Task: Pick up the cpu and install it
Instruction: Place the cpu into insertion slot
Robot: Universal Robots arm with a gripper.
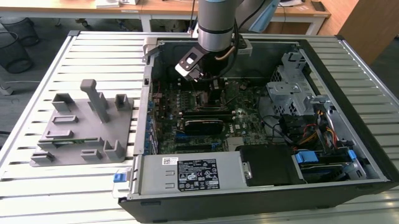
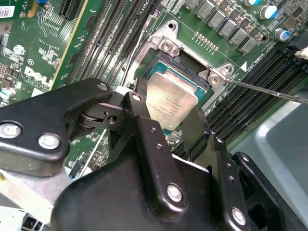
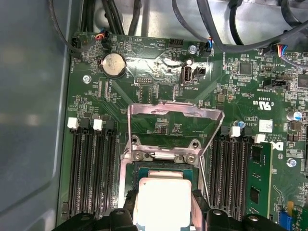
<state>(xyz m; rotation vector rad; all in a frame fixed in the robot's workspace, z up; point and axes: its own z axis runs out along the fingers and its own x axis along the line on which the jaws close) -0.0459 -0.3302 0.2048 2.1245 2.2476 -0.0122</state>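
cpu [image 2: 171, 102] sits between the fingers [image 2: 142, 120], silvery top up, directly over the open socket [image 2: 182, 65] on the motherboard [image 3: 144, 91]. Can't tell whether it is seated in the socket or just above it. Gripper [image 2: 167, 122] is closed on cpu, one finger against each of two opposite edges. Same grasp shows in the first wrist view: cpu [image 3: 161, 199] clamped between the finger tips.

Metal load plate [image 3: 175, 110] is flipped up, clear of the socket. Thin retention lever [image 2: 269, 90] sticks out beside it. Black memory slots [image 3: 91, 168] run on both sides of the socket.

Exterior view: arm reaches down into the open PC case [image 1: 249, 207]. Grey plastic holder [image 1: 81, 126] stands on the slatted tabletop [image 1: 93, 51], at the exterior view's left of the case.
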